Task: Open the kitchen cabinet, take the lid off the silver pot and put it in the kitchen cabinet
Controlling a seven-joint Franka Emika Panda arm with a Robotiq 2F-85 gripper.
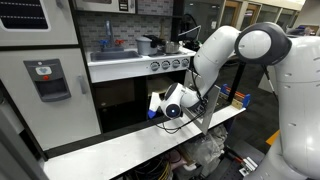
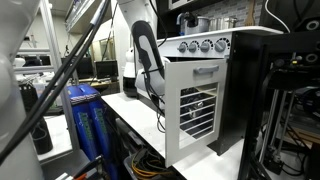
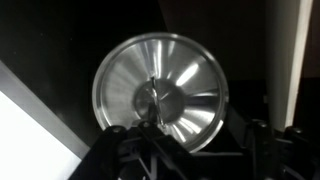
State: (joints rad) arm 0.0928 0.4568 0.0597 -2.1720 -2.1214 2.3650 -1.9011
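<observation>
The round silver lid [image 3: 160,90] fills the wrist view against the dark inside of the kitchen cabinet. My gripper [image 3: 175,130] is shut on the lid, its dark fingers [image 3: 158,120] rising from the bottom edge to the lid's middle. In an exterior view the gripper [image 1: 165,106] reaches into the dark cabinet opening [image 1: 125,105] below the knobs, and the slatted white door [image 1: 206,110] hangs swung open. The same door [image 2: 195,110] stands wide open towards the camera in the opposite exterior view. The silver pot [image 1: 148,45] sits uncovered on the counter above, and it also shows at the top as a silver pot [image 2: 197,22].
A row of knobs [image 1: 170,64] runs above the cabinet. A sink with a faucet [image 1: 108,45] lies further along the counter, and a grey fridge door with dispenser [image 1: 45,80] stands beside it. A white table edge [image 1: 140,150] runs in front. Blue boxes [image 2: 85,120] stand on the floor.
</observation>
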